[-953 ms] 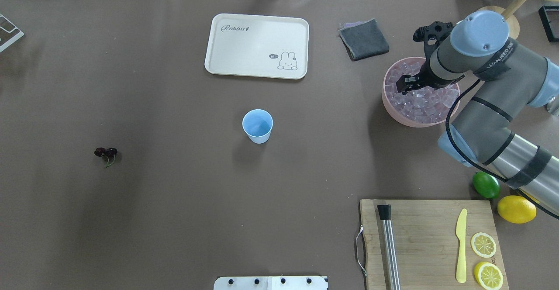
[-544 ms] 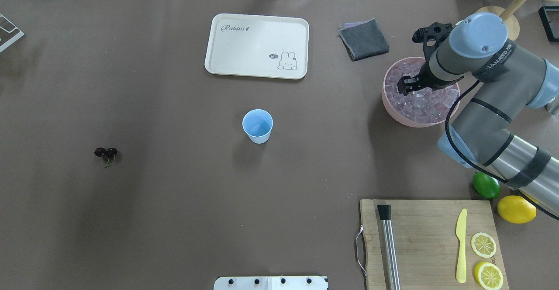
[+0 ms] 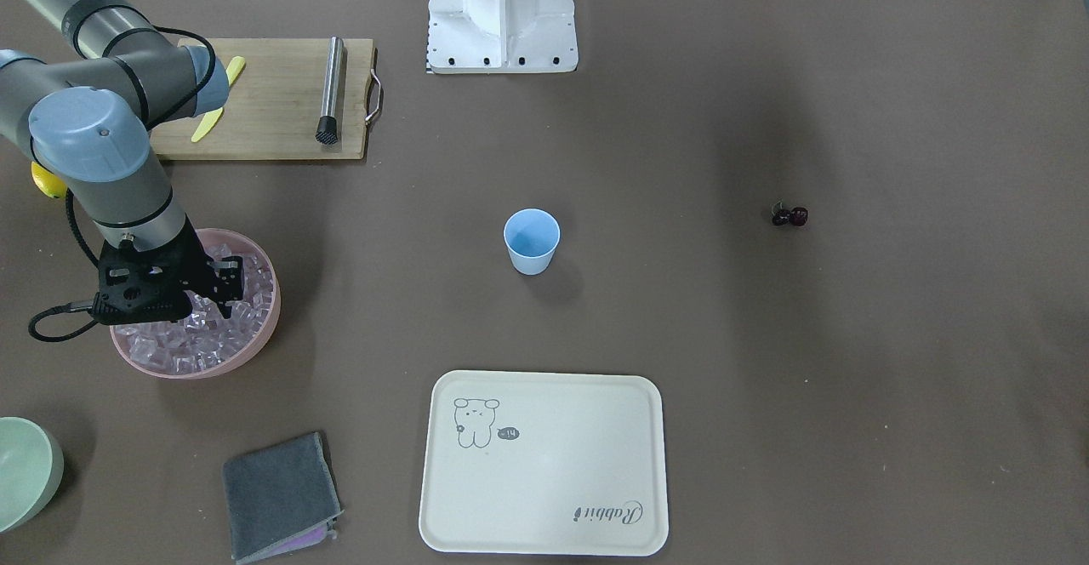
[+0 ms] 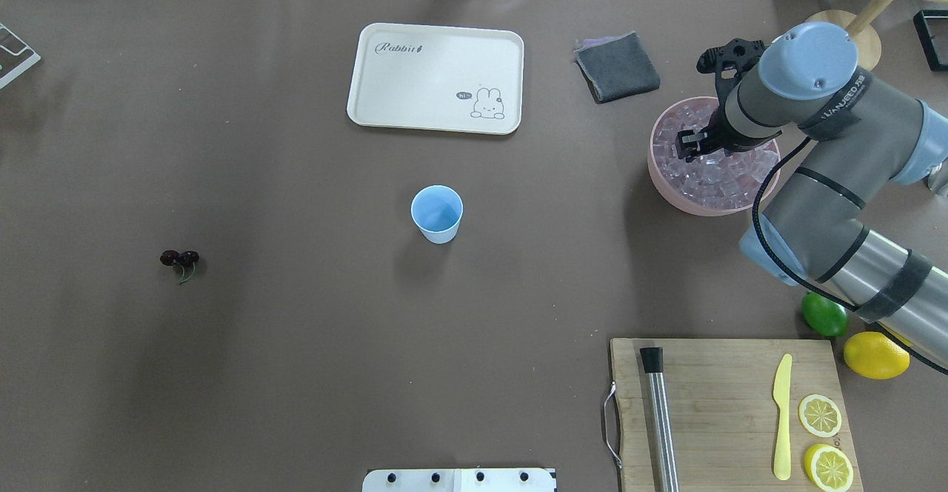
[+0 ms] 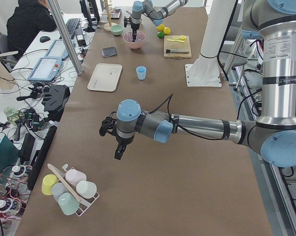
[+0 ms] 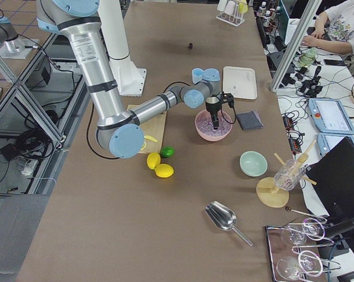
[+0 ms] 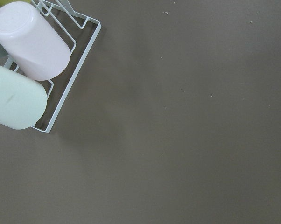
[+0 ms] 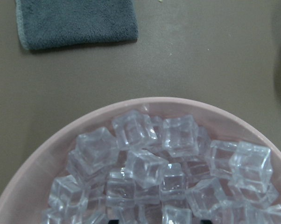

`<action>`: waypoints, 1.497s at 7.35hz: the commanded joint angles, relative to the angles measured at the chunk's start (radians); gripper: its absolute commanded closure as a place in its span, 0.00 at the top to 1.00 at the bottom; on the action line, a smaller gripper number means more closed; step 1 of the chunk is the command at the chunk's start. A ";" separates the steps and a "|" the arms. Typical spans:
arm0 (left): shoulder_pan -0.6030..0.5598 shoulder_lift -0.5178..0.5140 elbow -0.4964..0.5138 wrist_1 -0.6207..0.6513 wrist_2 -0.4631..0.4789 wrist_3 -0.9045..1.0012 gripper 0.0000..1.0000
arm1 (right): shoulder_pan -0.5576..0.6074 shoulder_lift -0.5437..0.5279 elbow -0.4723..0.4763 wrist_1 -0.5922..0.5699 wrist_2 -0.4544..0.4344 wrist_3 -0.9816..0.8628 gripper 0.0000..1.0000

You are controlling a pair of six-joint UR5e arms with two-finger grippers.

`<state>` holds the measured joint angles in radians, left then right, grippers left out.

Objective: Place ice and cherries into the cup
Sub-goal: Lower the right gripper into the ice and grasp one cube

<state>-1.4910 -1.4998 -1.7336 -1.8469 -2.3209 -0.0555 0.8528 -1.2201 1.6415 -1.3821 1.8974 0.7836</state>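
Note:
The light-blue cup (image 4: 437, 213) stands upright and empty near the table's middle. The cherries (image 4: 180, 258), a dark joined pair, lie far off on the left side. Ice (image 4: 703, 173) fills the pink bowl (image 4: 659, 181) at the right. My right gripper (image 4: 690, 145) reaches down into that bowl, open. In the right wrist view only its fingertips (image 8: 113, 221) show at the bottom edge, wide apart over the cubes (image 8: 145, 165). My left gripper (image 5: 118, 151) hangs over bare table beside a cup rack (image 5: 69, 189). I cannot tell its state.
A cream tray (image 4: 435, 78) and a grey cloth (image 4: 617, 67) lie at the far side. A cutting board (image 4: 729, 410) with a metal muddler, yellow knife and lemon slices sits near right, beside a lime (image 4: 824, 314) and lemon (image 4: 876, 355). A green bowl (image 3: 25, 471) stands beyond the ice.
My right gripper has shifted slightly across the ice inside the pink bowl. The cup and cherries have not moved.

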 commanded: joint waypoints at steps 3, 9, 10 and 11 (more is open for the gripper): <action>0.000 0.003 0.000 0.000 0.000 0.000 0.98 | -0.003 -0.007 -0.006 -0.002 0.000 -0.006 0.66; -0.002 0.004 0.002 0.000 0.000 0.000 0.98 | -0.005 -0.015 0.000 0.000 0.000 0.002 0.28; 0.000 0.004 0.003 0.000 0.000 0.000 0.98 | -0.005 -0.013 0.006 0.000 0.000 0.002 0.21; 0.000 0.004 0.003 0.000 0.000 0.000 0.98 | -0.003 -0.015 0.023 0.000 -0.001 0.000 0.10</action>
<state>-1.4914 -1.4957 -1.7310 -1.8469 -2.3209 -0.0552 0.8485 -1.2343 1.6485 -1.3821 1.8972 0.7853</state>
